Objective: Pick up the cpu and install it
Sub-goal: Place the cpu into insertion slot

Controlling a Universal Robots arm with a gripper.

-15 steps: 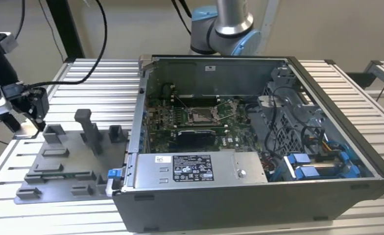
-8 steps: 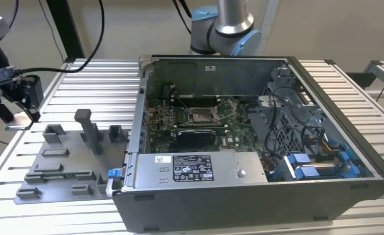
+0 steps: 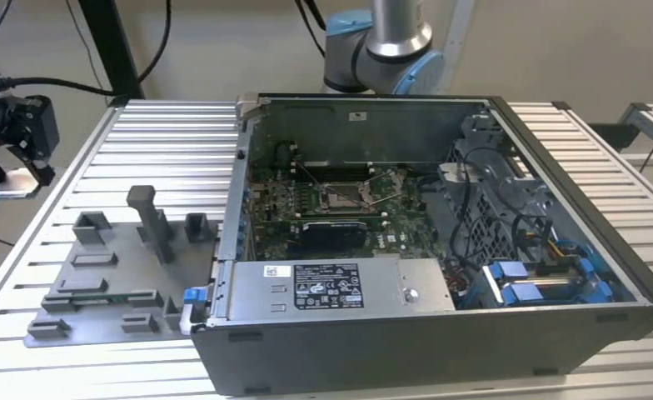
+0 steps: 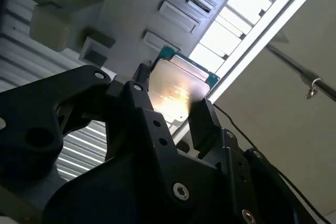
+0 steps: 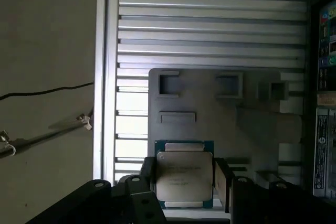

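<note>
- The cpu [image 5: 184, 176] is pinched between the two black fingers [image 5: 221, 181] of the gripper [image 5: 184, 182], silvery top facing the first wrist camera.
- The grip is closed tight on its opposite edges.
- Past the fingertips lies the grey tray [image 5: 210, 129], not touching the chip, on the slatted table [image 5: 210, 24].
- Well away from the gripper, toward the exterior view's right, sits the open computer case [image 3: 438, 333], with the socket [image 3: 343, 197] inside.
</note>
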